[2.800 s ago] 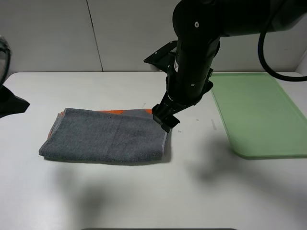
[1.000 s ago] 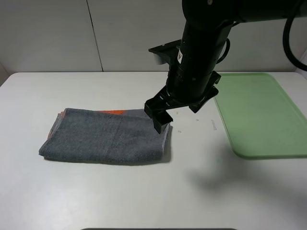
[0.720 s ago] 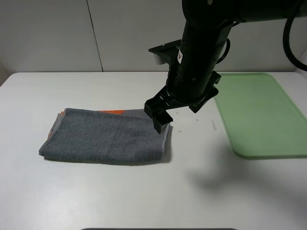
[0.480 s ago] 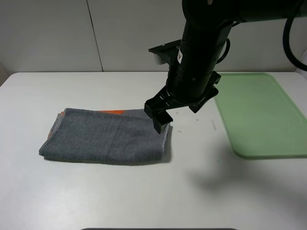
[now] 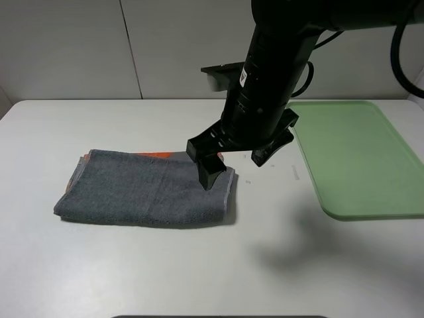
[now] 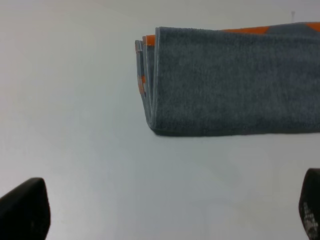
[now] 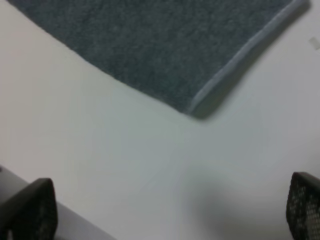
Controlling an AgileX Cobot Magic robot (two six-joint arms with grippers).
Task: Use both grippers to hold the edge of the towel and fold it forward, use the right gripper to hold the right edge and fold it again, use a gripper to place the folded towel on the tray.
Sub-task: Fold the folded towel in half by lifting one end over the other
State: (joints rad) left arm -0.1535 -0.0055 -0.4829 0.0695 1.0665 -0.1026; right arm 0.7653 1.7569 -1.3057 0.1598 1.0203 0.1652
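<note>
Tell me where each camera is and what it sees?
High: mounted high, faces down at table, towel, tray; shows right arm, right claw.
Left wrist: behind left claw, faces down at towel's folded end; shows claw's tips.
Right wrist: behind right claw, faces down at towel corner; shows claw's tips.
All share the towel.

Towel (image 5: pixel 142 189): charcoal grey, orange showing along its far edge, pale grey hem. Tray (image 5: pixel 358 156): plain light green. Surface (image 5: pixel 199 265): plain white. My fingers (image 5: pixel 209 173): black.
</note>
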